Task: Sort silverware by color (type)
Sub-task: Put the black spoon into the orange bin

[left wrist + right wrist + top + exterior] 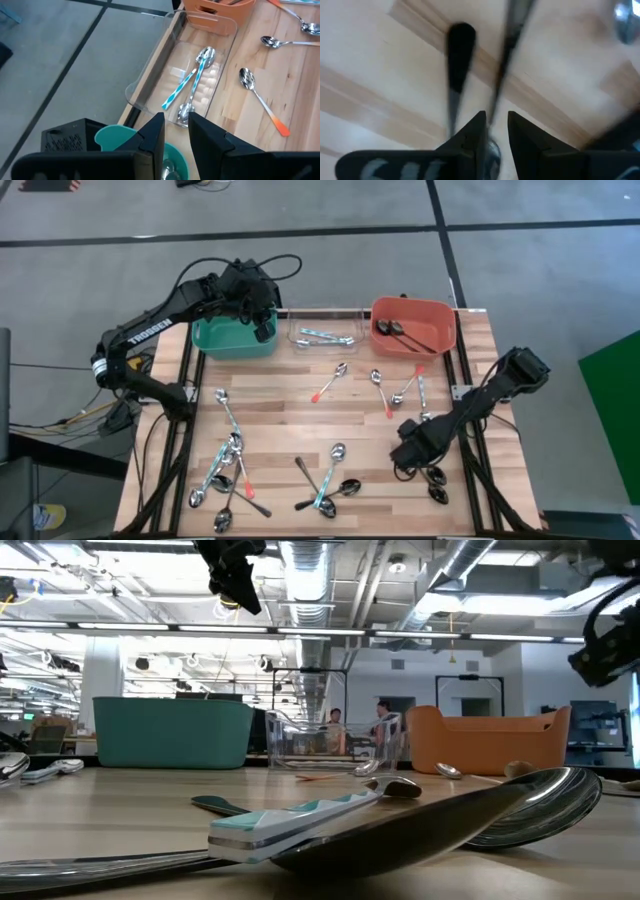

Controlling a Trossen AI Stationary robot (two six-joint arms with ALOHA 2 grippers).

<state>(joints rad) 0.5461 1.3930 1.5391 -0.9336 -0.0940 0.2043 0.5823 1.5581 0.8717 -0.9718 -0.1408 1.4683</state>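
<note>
Farthest from the clear plastic bin, on the side of the wooden table opposite it, lies the bulk of the silverware. These are small spoons with shiny bowls and thin handles, crossed over one another in loose heaps. At the same depth from the clear bin but off toward the orange bin's side, the right gripper is down at the tabletop. Its jaws are still part open over the thin dark-handled spoon, which runs straight into the slit between them. A second dark spoon handle lies just beside it. Closer to the clear bin, a few orange-handled spoons lie singly on bare wood. Inside the clear bin are teal-striped spoons. The rounded orange plastic bin touching its one end holds dark spoons, while the teal plastic bin stands at its other end. Above that teal bin hangs the left gripper, and it holds nothing. The risk lies with the right arm: a pinch on so slim a handle is shallow, so the spoon may swivel or slide out on the lift. The neighbouring handle is also close enough to be caught and dragged. The carry toward the clear bin's orange neighbour passes over loose spoons — a low path would scatter them.
</note>
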